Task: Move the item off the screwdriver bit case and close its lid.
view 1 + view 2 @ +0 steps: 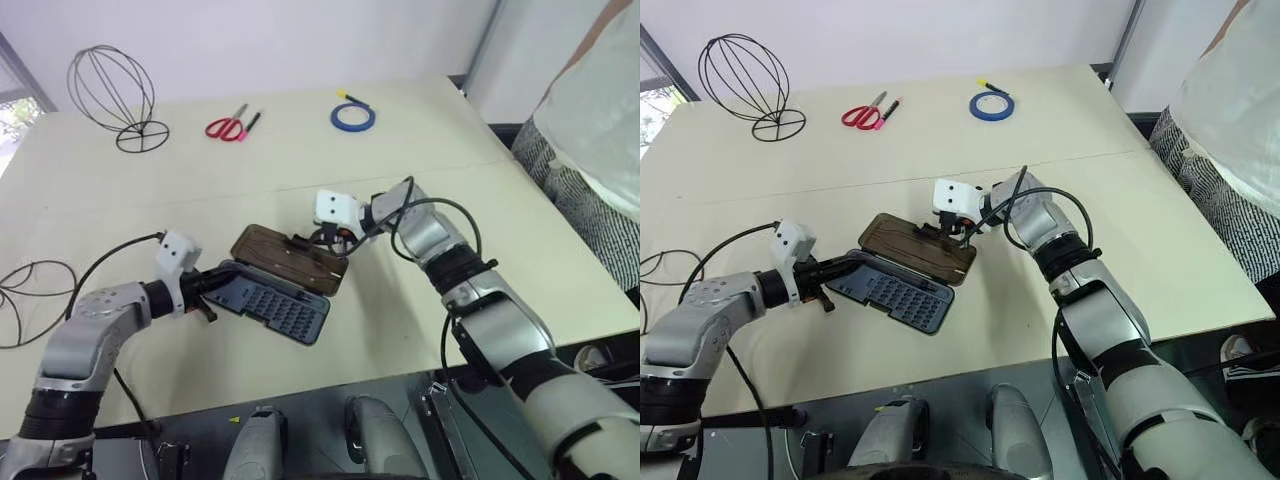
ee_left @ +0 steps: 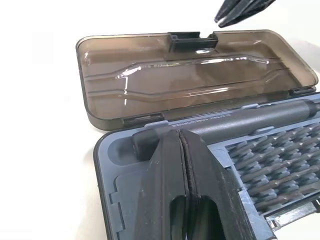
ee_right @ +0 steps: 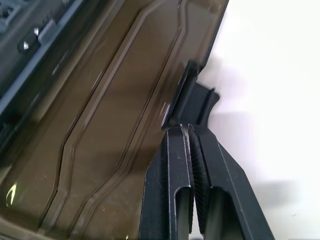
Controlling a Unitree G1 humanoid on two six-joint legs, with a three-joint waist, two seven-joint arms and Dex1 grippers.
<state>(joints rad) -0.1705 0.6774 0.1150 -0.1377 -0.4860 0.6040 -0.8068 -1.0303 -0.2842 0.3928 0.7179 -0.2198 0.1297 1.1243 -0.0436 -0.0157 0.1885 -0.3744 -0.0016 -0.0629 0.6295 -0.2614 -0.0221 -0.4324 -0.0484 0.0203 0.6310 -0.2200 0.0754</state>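
Observation:
The screwdriver bit case (image 1: 280, 310) lies open mid-table, its rows of bits showing. Its brown translucent lid (image 1: 290, 258) is folded back on the far side. Nothing rests on the case. One dark wire item (image 1: 112, 95) stands upright at the far left corner, and a like wire frame (image 1: 25, 300) lies at the left edge. My left gripper (image 2: 182, 145) is shut, with its tip over the case's left end. My right gripper (image 3: 187, 131) is also shut and empty, its tip right beside the lid's black latch (image 3: 197, 100).
Red-handled scissors (image 1: 228, 127) and a blue tape roll (image 1: 353, 117) lie at the back of the table (image 1: 440, 330). A person (image 1: 590, 130) stands past the right edge. The table's front edge runs just below the case.

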